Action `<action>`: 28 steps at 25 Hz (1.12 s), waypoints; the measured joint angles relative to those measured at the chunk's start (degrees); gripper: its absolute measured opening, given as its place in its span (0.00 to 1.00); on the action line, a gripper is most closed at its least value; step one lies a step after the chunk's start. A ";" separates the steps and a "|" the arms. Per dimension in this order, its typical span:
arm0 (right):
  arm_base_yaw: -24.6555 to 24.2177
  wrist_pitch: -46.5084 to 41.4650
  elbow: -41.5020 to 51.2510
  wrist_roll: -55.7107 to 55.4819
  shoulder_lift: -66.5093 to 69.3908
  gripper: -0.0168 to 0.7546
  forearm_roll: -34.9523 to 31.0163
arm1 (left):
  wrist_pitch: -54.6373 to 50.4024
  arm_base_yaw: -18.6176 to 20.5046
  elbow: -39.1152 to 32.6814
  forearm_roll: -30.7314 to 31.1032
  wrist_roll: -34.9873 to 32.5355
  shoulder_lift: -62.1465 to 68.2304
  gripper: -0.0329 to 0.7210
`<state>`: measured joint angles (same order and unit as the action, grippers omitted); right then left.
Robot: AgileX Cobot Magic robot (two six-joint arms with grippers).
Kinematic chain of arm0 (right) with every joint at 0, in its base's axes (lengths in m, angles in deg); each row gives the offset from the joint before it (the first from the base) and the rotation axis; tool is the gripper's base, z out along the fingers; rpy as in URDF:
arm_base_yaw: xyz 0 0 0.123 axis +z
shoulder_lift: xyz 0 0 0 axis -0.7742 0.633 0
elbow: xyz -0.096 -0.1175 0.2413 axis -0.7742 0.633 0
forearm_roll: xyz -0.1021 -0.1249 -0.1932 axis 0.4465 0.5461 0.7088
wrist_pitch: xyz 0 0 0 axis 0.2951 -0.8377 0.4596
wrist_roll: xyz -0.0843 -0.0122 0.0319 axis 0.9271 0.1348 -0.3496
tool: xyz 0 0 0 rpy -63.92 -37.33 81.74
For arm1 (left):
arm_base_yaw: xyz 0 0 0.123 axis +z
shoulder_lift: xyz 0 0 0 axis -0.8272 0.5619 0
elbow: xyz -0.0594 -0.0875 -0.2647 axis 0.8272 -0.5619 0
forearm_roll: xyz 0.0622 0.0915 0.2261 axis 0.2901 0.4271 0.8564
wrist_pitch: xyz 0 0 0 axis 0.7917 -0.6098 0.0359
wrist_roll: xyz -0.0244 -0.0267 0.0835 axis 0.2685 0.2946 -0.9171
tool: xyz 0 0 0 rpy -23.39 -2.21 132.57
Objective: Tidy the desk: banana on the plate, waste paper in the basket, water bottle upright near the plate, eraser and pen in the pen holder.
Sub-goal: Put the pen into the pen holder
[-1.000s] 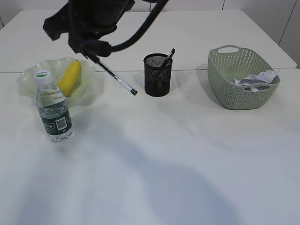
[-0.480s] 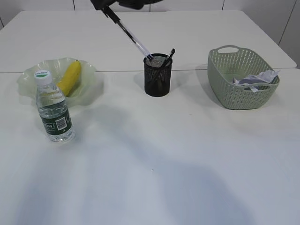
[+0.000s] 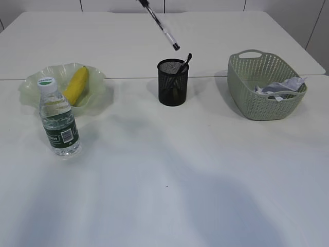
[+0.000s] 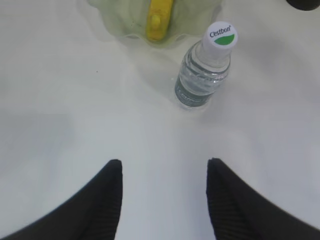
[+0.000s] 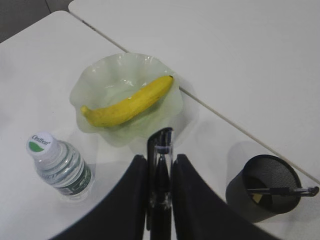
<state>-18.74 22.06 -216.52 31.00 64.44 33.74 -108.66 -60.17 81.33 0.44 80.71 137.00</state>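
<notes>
A white table (image 3: 169, 180) fills the foreground, with a second white table (image 3: 216, 36) butted behind it.

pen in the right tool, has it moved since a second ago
Yes. The pen has risen and shifted right in the exterior view: earlier its tip hung low, left of the pen holder; now the tip sits above the holder's rim.

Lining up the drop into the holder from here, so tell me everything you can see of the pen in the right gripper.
The pen is a slim ballpoint with a clear barrel and dark ends. It is off the table, tilted, its dark lower tip pointing down and right, just above and left of the black mesh pen holder without touching it. In the wrist view the right gripper is clamped on its barrel, and only those fingers touch it. Its upper end runs out of the exterior frame. Another black pen already leans in the holder.
</notes>
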 joint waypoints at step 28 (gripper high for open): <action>-5.07 37.38 16.36 2.44 0.00 0.17 0.24 | 1.11 0.00 0.00 1.47 0.00 0.00 0.55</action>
<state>-23.81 59.44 -200.16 33.45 64.44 33.98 -107.55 -60.17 81.33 1.91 80.71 137.00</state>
